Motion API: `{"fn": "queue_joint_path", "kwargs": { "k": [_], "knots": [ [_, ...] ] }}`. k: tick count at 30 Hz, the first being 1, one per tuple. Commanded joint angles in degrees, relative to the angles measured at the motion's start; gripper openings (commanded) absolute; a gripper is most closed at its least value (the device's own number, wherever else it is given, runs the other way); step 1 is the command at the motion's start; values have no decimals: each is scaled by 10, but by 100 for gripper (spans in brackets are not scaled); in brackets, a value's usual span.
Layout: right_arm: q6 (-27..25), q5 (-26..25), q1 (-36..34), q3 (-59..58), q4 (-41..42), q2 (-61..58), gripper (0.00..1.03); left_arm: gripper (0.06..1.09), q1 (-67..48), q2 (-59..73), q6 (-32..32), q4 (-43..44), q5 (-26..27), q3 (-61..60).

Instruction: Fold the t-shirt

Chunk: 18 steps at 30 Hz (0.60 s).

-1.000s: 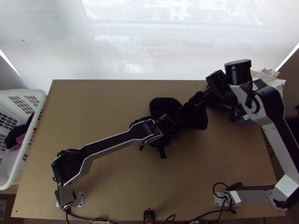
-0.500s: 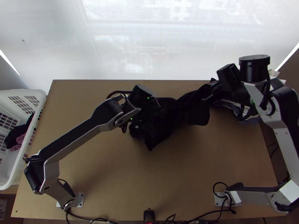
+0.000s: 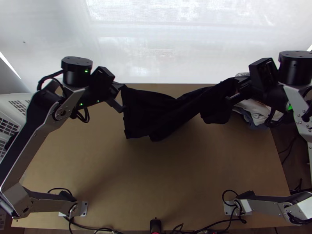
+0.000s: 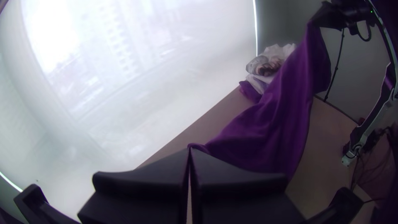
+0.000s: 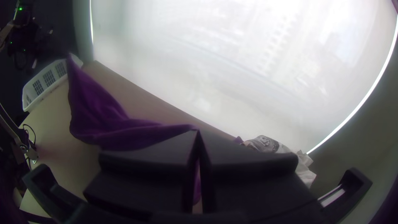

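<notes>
Left jaws: on the left gripper (image 4: 190, 151), nearer the basket (image 3: 15, 96), they were clenched on an upper corner of the t-shirt (image 3: 148, 113), with a small lip of cloth at the tips.
Right jaws: on the right gripper (image 5: 198, 132), well apart from the basket, they were pressed together on a gathered pinch of the same cloth.
T-shirt: it was strung between the two grippers over the far part of the surface (image 3: 175, 187), beyond the basket's nearer end; it sagged in the middle and was not yet folded. Whether its lower edge touched the surface could not be told, nor which garment part each pinch had.
Change: the left gripper had swung towards the basket and the right one away from it, drawing a bunched heap out into a span.
Handling: the fabric seemed light, soft and limp, hardly fragile, likely to drape into creases rather than keep a shape.
Hold: matching corners or shoulder ends looked the best places to grip; the basket-side pinch looked shallow and might slip under a hard pull.
Next: the span probably called for gentle tension, then lowering flat before any fold; slack could have trapped a twist.
Cloth pile (image 3: 255, 113): it sat at the end of the surface away from the basket, close to the right gripper, where a loose flap might have snagged.
</notes>
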State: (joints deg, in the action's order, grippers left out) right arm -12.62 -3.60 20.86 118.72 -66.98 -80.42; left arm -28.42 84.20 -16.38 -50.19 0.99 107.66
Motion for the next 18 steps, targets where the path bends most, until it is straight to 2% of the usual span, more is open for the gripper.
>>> {"fn": "queue_joint_path", "kwargs": {
  "k": [1, 9, 18],
  "knots": [
    [-8, -18, -5, 58, -25, 4, 3, 9, 70, -51, 8, -10, 1, 33],
    [-32, -33, -3, 135, -36, 12, 3, 9, 89, -77, 37, -12, -35, 118],
    [-84, -51, 8, 139, -8, 61, 3, 9, 72, -126, 43, -19, -93, 191]
  ]
}}
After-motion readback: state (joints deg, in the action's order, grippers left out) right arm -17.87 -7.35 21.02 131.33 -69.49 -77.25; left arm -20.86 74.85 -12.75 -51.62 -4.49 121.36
